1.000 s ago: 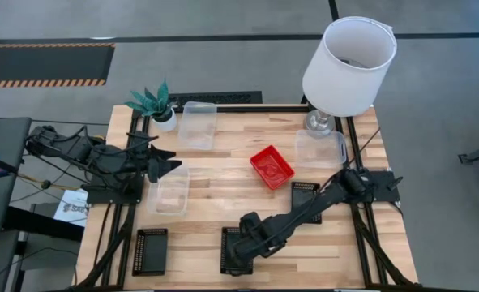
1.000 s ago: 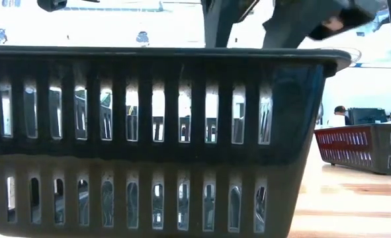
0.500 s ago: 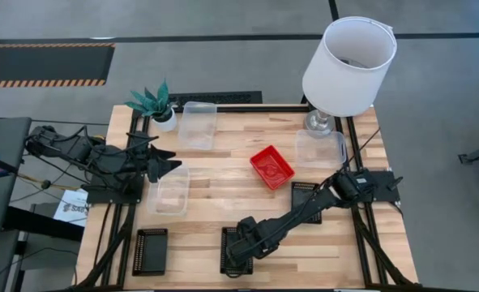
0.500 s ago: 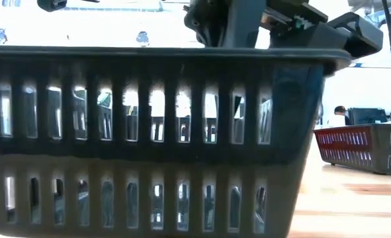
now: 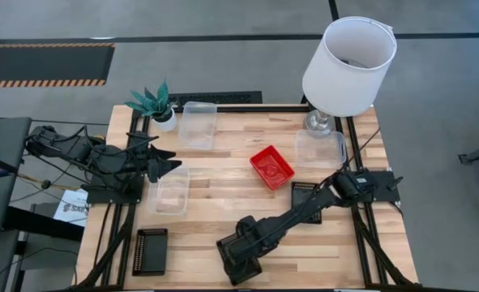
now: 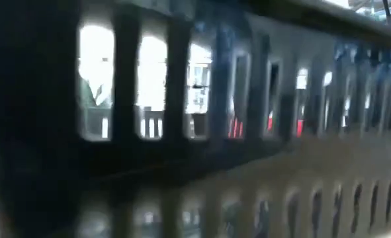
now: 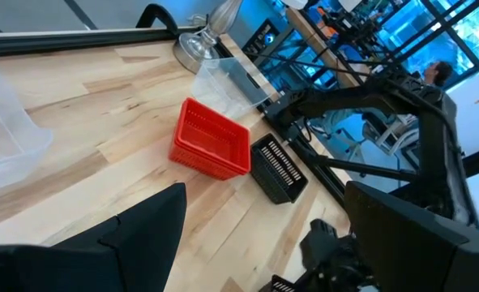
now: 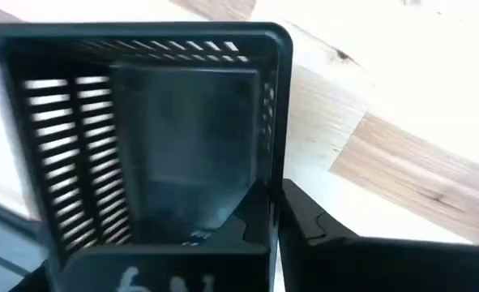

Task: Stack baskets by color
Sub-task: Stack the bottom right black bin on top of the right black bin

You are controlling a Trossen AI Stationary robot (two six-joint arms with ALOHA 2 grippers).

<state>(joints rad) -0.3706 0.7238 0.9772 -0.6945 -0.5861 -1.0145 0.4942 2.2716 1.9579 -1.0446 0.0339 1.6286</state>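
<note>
A wooden table point(image 5: 223, 182) stands on a grey floor, with a white lamp point(image 5: 348, 65) and a small green plant point(image 5: 154, 104) at its far edge. The right gripper point(image 5: 237, 258) is at the near edge of the table, and its fingers are closed on the wall of a black basket point(image 5: 233, 264), which sits tilted directly under it. The grip is on one thin wall only, so the basket may twist or slip out when it is lifted, or it may catch on the table edge. Beyond this gripper lie a second black basket point(image 5: 305, 199), then the red basket point(image 5: 271, 167) and a clear basket point(image 5: 320, 148). A third black basket point(image 5: 150, 251) is to its side. The left gripper point(image 5: 170, 164) waits open above another clear basket point(image 5: 170, 191).
</note>
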